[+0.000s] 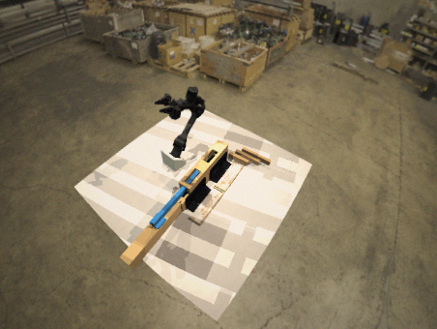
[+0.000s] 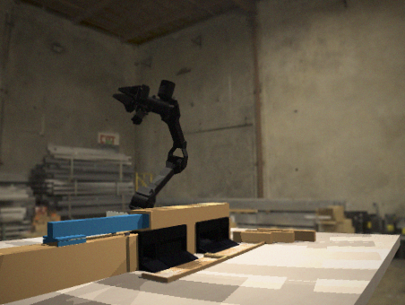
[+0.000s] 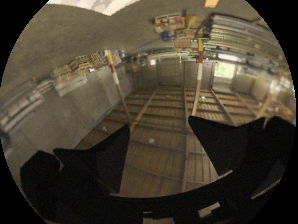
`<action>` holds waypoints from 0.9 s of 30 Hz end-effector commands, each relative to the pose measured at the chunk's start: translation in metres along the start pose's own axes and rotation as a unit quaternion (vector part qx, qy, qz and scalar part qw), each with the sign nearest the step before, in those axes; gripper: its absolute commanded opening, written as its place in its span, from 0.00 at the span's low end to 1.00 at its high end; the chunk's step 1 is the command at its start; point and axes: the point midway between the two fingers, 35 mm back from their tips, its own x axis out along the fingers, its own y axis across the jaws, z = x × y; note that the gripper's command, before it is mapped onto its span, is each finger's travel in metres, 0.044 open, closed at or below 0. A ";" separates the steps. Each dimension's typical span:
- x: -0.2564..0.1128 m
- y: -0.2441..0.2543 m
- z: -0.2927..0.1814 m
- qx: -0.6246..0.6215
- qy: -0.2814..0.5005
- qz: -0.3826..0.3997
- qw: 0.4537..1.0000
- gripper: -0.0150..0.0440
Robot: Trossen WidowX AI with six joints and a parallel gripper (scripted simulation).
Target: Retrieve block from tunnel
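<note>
The small block is hidden from sight, so its exact place cannot be told. The wooden tunnel [image 1: 221,145] [image 2: 168,218] stands on the table [image 1: 271,194] [image 2: 340,257] [image 3: 82,4], a blue bar [image 1: 169,208] [image 2: 99,226] protruding from it along a wooden beam [image 1: 145,240] [image 2: 67,265]. That beam overhangs the edge joining the table's left and bottom corners in the top view. Black panels [image 1: 198,195] [image 2: 162,247] line the tunnel's side. Wooden rods [image 1: 256,156] [image 2: 282,236] lie nearer the upper right edge. High above the table, the tool [image 1: 159,106] [image 2: 116,92] [image 3: 160,123] is released, fingers apart.

Long blue handle [image 1: 167,207] [image 2: 99,226], level, jutting from one end of the tan tunnel [image 1: 203,168] [image 2: 191,216].
</note>
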 end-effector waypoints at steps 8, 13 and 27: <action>-0.021 -0.069 0.060 0.124 -0.132 -0.150 0.972 1.00; -0.062 -0.113 0.121 0.229 -0.306 -0.214 0.899 1.00; -0.239 -0.127 0.253 0.376 -0.770 0.085 0.508 1.00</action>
